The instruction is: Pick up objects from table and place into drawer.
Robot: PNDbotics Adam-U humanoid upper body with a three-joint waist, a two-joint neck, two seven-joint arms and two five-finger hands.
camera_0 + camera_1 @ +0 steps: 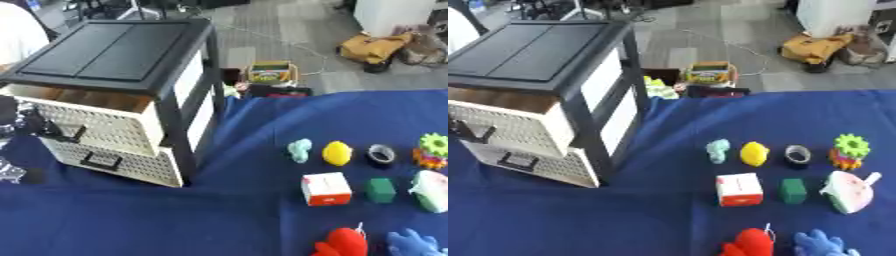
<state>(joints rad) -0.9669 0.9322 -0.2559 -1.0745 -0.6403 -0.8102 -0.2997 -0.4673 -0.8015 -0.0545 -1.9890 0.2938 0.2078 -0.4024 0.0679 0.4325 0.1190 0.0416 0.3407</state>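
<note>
Drawer (92,120): top one pulled partly out
Left hand (19,120): fingers curled on its handle (66,132)
Objects: toys well to the hand's right

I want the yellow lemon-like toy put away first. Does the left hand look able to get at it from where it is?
Probably not directly. The left hand is at the top drawer, and the drawer unit stands between it and the yellow toy; it would have to come around the front.
</note>
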